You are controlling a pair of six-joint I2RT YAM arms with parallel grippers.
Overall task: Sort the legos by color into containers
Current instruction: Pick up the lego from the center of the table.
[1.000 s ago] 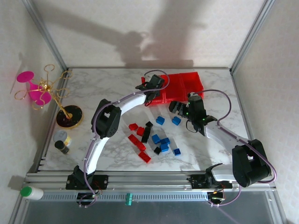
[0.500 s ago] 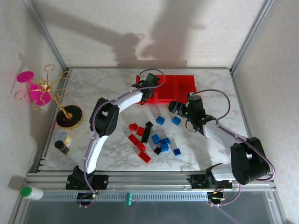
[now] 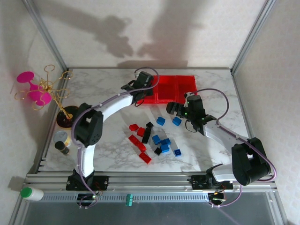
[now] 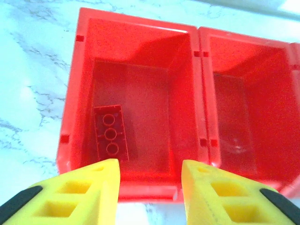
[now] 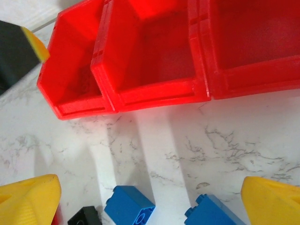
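The left end effector (image 4: pixel 149 171), newly opened and empty, has left one red lego (image 4: pixel 110 133) sorted in the bin (image 4: pixel 136 44) just ahead, while the right end effector (image 5: pixel 150 194) hangs wide open.

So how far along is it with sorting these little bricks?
Barely started. Done: one red brick lies in the leftmost bin. In hand: nothing; the left end effector hovers open by that bin, and the right end effector is open above two blue bricks. Left: the middle bin and right bin look empty, and the red, blue and black bricks lie loose on the table.
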